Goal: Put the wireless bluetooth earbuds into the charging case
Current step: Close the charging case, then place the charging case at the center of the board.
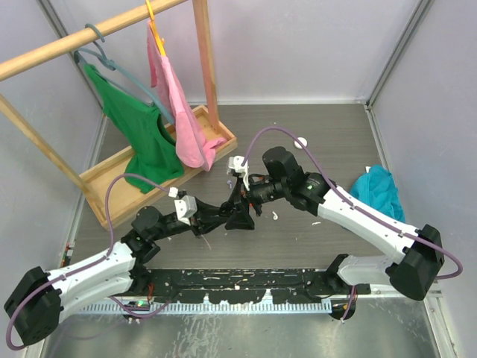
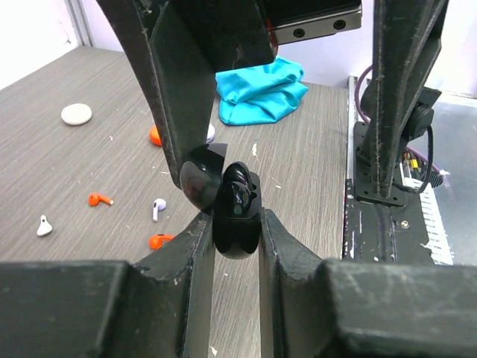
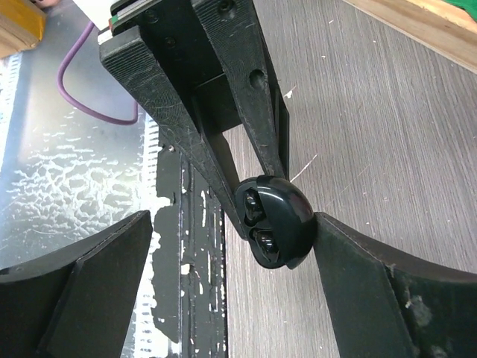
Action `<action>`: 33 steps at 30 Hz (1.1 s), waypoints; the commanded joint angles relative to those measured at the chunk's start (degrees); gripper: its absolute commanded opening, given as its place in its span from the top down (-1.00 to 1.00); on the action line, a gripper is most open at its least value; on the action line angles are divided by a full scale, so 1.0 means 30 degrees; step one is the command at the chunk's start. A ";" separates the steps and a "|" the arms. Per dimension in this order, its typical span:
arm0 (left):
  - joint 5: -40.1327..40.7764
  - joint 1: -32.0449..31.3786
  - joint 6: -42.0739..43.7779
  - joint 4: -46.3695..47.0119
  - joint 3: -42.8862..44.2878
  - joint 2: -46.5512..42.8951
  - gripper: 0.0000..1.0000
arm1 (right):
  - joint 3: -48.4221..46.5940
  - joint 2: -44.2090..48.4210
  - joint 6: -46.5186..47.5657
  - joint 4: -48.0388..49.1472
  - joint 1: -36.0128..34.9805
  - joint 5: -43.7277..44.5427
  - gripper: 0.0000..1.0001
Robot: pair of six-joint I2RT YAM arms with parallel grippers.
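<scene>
My left gripper [image 2: 237,240] is shut on a black charging case [image 2: 237,216], held above the table with its rounded lid [image 2: 203,176] swung open. In the right wrist view two black earbuds [image 3: 257,220] sit side by side inside the case [image 3: 287,224]. My right gripper [image 3: 232,224] is open and straddles the case. Its right finger [image 3: 358,276] rests against the lid and its left finger stands well apart. Loose earbuds lie on the table: an orange one [image 2: 99,199], a white one [image 2: 45,226], a lilac one [image 2: 158,208] and another orange one [image 2: 160,240].
A teal cloth [image 1: 376,192] lies at the right. A white round case [image 1: 300,143] sits at the back. A wooden clothes rack [image 1: 205,82] with a green shirt [image 1: 141,138] and a pink garment [image 1: 179,112] fills the back left. An orange item [image 2: 154,135] lies behind my right finger.
</scene>
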State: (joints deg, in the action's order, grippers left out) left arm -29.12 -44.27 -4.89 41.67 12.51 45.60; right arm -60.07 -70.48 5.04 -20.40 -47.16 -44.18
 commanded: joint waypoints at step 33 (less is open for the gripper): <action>1.3280 0.0703 -1.3908 -1.0525 -0.0303 0.0252 0.75 | 0.3884 0.1315 -0.4508 0.2579 0.0467 1.7040 -0.86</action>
State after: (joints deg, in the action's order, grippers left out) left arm 7.66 -43.64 -39.09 10.50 11.31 42.94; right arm -49.52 -66.89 -5.41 -17.41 -46.15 -0.16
